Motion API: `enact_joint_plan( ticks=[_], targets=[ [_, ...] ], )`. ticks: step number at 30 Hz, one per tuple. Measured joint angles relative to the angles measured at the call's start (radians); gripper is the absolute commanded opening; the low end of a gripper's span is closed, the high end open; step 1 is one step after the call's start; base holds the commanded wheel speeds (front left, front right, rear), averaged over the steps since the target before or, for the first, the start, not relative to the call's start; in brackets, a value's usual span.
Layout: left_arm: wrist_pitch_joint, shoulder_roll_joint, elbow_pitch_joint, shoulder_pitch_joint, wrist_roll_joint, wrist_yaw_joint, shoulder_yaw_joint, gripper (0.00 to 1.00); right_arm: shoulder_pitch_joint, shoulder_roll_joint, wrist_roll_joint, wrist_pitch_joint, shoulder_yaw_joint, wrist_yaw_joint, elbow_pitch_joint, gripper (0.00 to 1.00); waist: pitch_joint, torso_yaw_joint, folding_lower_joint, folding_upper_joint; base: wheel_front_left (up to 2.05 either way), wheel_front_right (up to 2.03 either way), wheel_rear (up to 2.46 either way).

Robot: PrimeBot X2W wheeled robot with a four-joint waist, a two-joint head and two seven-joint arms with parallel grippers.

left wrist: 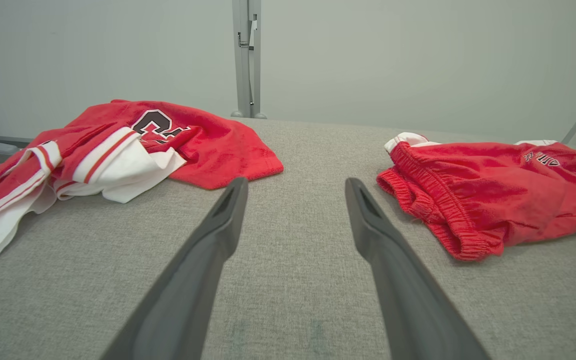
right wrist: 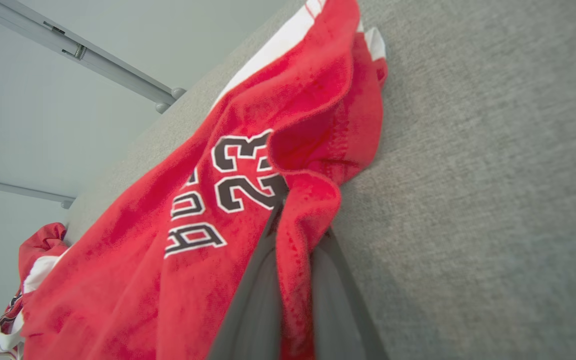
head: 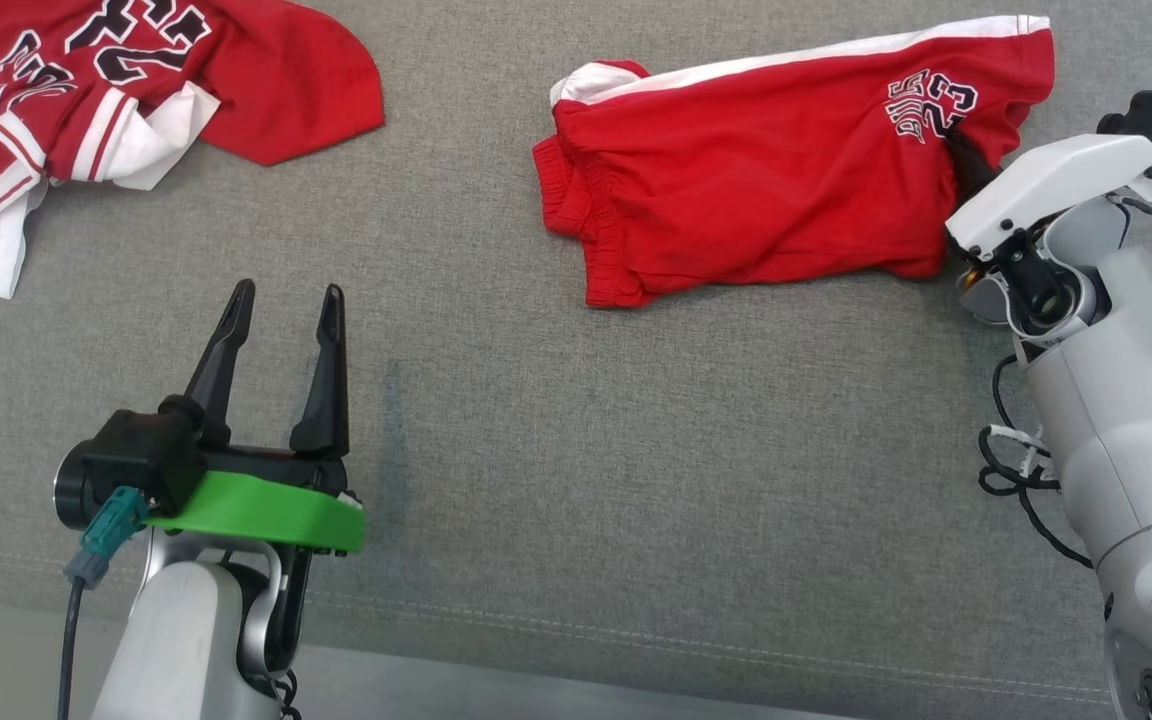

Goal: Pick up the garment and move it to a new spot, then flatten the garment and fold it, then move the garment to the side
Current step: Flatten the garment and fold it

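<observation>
The garment point(head: 766, 170) is a pair of red shorts with a white side stripe and a black "23". It lies crumpled on the grey cloth-covered table at the upper right of the head view. My right gripper point(head: 968, 165) is at the garment's right edge, near the number. In the right wrist view the right gripper point(right wrist: 302, 222) is shut on a fold of the garment point(right wrist: 168, 260), with red cloth pinched between its two fingers. My left gripper point(head: 288, 295) stands open over bare table at the lower left, well short of the garment point(left wrist: 488, 195), with nothing between its fingers point(left wrist: 218, 235).
A second red and white jersey point(head: 136, 90) lies bunched at the table's far left corner point(left wrist: 118, 145). The grey table point(head: 636, 450) ends at a front edge near my body. A pale wall with a metal post point(left wrist: 245, 55) stands behind the table.
</observation>
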Motion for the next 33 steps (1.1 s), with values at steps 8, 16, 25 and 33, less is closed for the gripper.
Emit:
enact_joint_plan(
  ticks=[8,16,25,33],
  targets=[
    [0.000,-0.001,0.006,0.000,0.000,0.000,0.013,1.00,0.003,0.010,0.000,-0.095,0.000,0.042,0.007,0.00,-0.031,-0.018,0.0000,0.0000,0.00,0.00,0.00],
    [0.000,-0.001,0.014,0.002,0.003,-0.001,0.033,1.00,0.082,0.008,0.003,-0.166,0.001,0.062,0.028,0.00,-0.077,-0.053,0.0000,0.0000,0.00,0.00,0.00],
    [0.000,-0.001,0.017,0.017,0.015,-0.003,0.035,1.00,0.151,-0.037,0.012,-0.231,-0.019,0.070,0.038,0.00,-0.123,-0.102,0.0000,0.0000,0.00,0.00,0.00],
    [0.000,-0.001,0.029,0.035,0.019,-0.005,0.016,1.00,0.169,-0.079,0.010,-0.285,-0.010,0.071,0.021,0.00,-0.166,-0.129,0.0000,0.0000,0.00,0.00,0.00]
  ],
)
